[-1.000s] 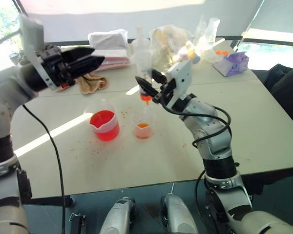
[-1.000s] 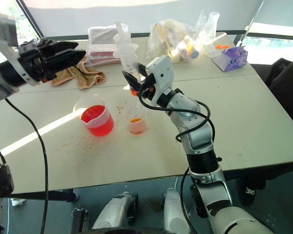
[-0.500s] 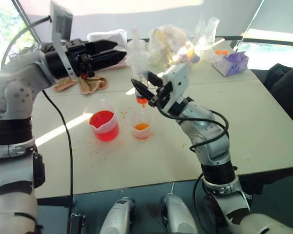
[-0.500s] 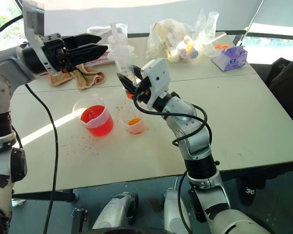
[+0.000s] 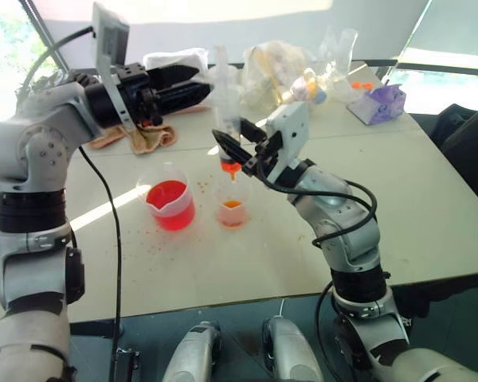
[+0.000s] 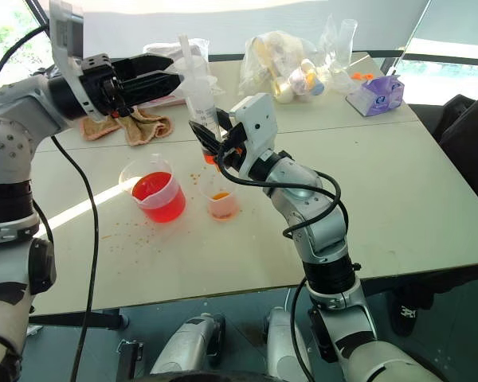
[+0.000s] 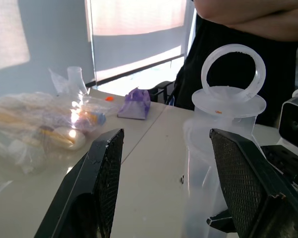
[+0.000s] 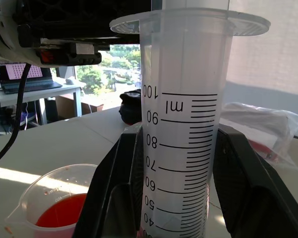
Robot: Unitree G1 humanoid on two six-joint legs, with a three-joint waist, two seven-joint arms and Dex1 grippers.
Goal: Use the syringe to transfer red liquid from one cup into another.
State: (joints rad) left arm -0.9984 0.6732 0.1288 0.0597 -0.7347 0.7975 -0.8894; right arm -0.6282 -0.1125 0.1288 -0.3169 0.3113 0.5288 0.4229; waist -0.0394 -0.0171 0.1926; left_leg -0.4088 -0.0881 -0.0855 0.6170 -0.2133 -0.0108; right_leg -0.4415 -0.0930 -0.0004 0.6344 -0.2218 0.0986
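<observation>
Right gripper (image 5: 237,146) clamped on the syringe (image 5: 228,103) low on its barrel, holding it about upright, orange tip down, right above the small cup (image 5: 233,205); the tip hangs over the cup's mouth, clear of the rim. Right wrist view shows both fingers (image 8: 116,198) pressed on the barrel's sides around the lower scale marks, no red visible in the stretch of barrel seen there. Left gripper (image 5: 193,82) part open, raised level at the syringe's top; in the left wrist view its fingers (image 7: 102,168) stand either side of the plunger ring (image 7: 233,72), not touching it. Small cup holds a shallow orange-red layer of liquid (image 5: 233,204). Beaker (image 5: 169,200) sits on the table just beside the small cup, on the robot's left, with much more red in it. Red drips speckle the white table (image 5: 398,207) around both. Far side of the table: a tan rag (image 5: 147,135), a white folded stack (image 5: 178,64), a plastic bag of items (image 5: 280,72), a clear flask (image 5: 344,49), a purple object (image 5: 380,103). Windows and a grey wall behind; a person in dark clothing with crossed arms (image 7: 253,22) stands past the table.
</observation>
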